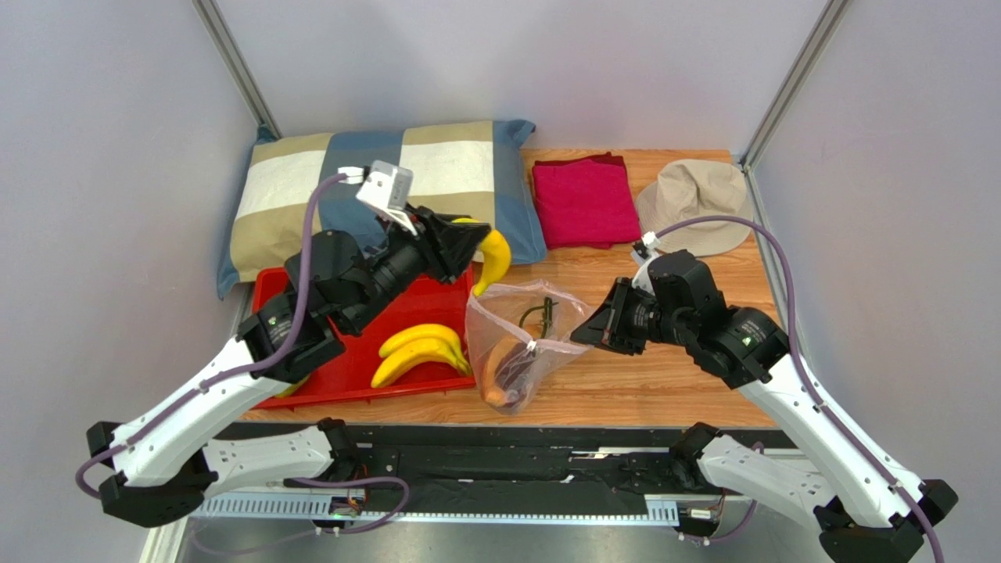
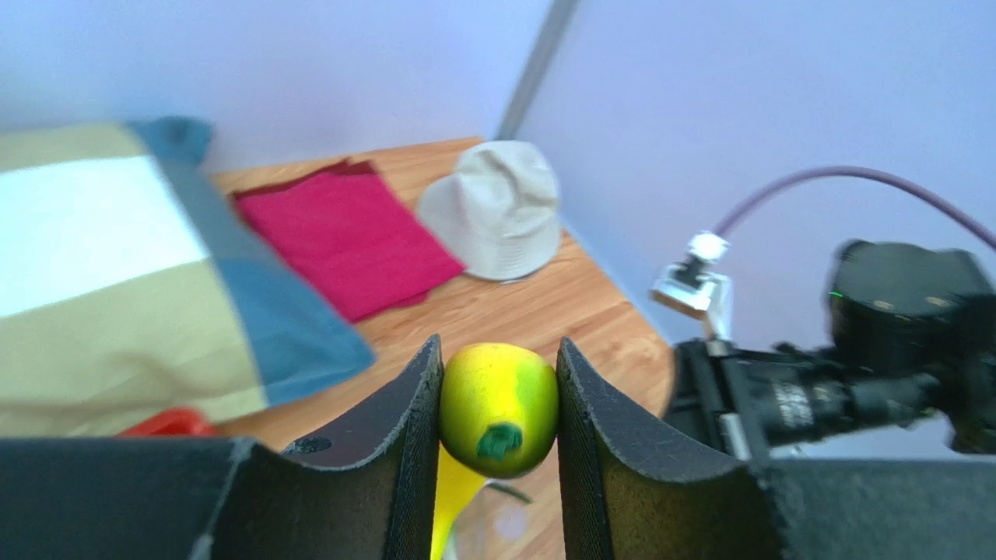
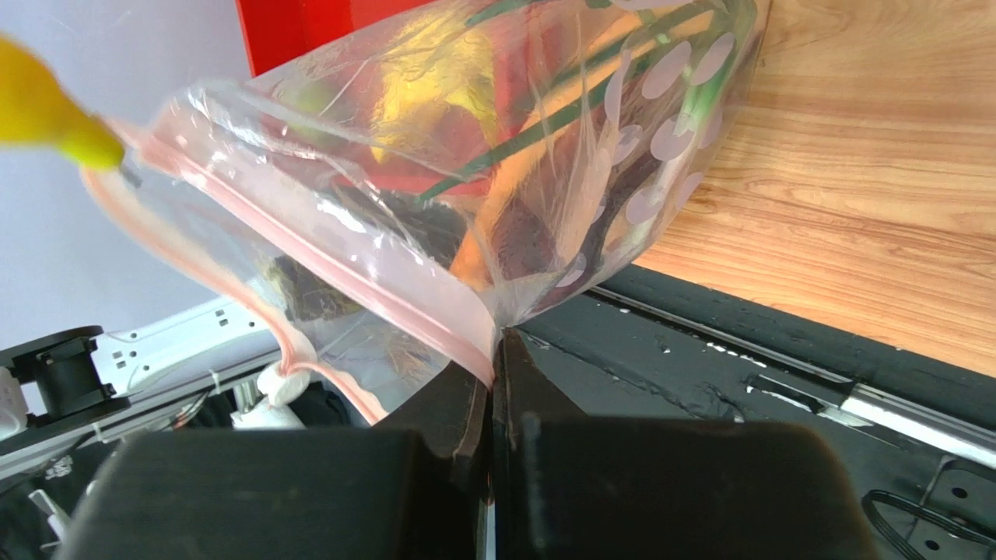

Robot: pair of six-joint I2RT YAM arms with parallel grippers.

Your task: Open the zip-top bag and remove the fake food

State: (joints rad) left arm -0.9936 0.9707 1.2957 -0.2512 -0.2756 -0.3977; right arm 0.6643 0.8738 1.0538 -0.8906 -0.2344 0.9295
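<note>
wrist views, banana (image 2: 498, 403) clamped, zip-top bag (image 3: 386, 175) pinched

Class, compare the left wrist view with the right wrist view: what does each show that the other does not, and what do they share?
Only the left wrist view shows the left gripper clamped on the banana, with a striped pillow, a red cloth and a beige hat beyond it.

Only the right wrist view shows the right gripper pinching the pink strip of the zip-top bag, fake food inside it, and a black rail.

Both show the wooden table and the banana, which is only a yellow tip in the right wrist view.
</note>
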